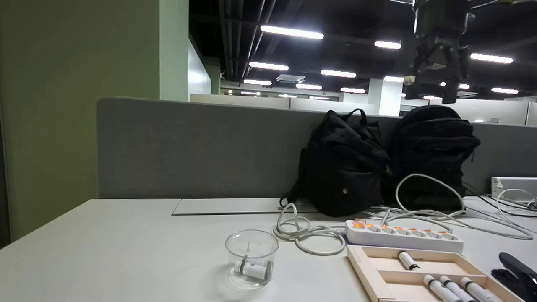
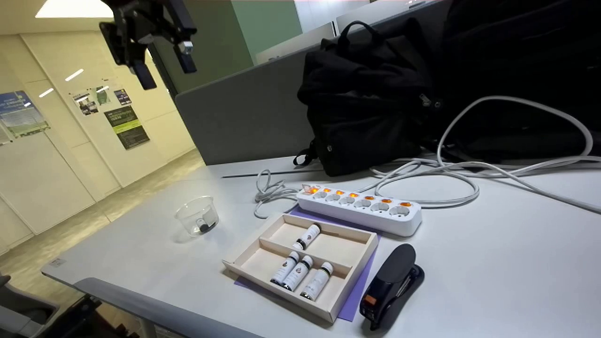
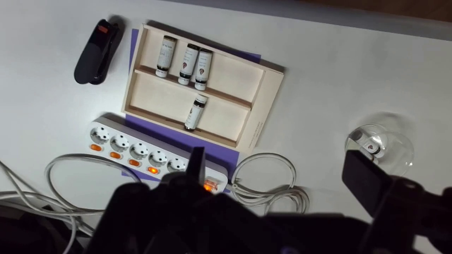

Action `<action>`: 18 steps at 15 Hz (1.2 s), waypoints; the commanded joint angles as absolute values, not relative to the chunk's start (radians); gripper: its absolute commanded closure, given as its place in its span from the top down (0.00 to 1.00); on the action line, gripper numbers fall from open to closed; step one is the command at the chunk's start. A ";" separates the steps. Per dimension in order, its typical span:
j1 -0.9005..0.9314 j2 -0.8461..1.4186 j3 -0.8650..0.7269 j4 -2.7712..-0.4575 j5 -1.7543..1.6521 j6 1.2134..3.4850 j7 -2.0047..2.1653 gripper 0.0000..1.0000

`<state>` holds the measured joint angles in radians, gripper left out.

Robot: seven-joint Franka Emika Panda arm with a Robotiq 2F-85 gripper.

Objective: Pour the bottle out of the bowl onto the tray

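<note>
Clearly, we have a bottle (image 1: 254,270) lying inside the clear bowl (image 2: 190,215), on the white table (image 1: 126,251) well below our gripper (image 2: 169,77) and, in the wrist view, just past one fingertip (image 3: 358,169). The jaws stand wide apart. Toward the other finger (image 3: 195,165) there, we see the tray (image 3: 265,98) holding four more bottles (image 3: 203,67). That finger partly covers the power strip (image 3: 157,157); the stapler (image 3: 92,56) lies farther off.

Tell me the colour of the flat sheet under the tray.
Purple; the sheet shows best in the wrist view, peeking out past the tray.
</note>
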<state>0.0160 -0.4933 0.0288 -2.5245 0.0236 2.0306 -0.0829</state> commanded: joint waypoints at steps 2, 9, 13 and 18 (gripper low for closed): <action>0.091 -0.266 0.084 -2.524 0.060 2.249 -0.051 1.00; 0.208 0.187 0.210 -2.416 0.109 2.576 -0.050 1.00; 0.271 0.407 0.240 -2.284 0.001 2.624 -0.054 1.00; 0.355 0.537 0.259 -2.134 -0.094 2.655 -0.068 1.00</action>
<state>0.3250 0.4852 0.2427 -2.2276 -0.0628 2.6652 -0.0645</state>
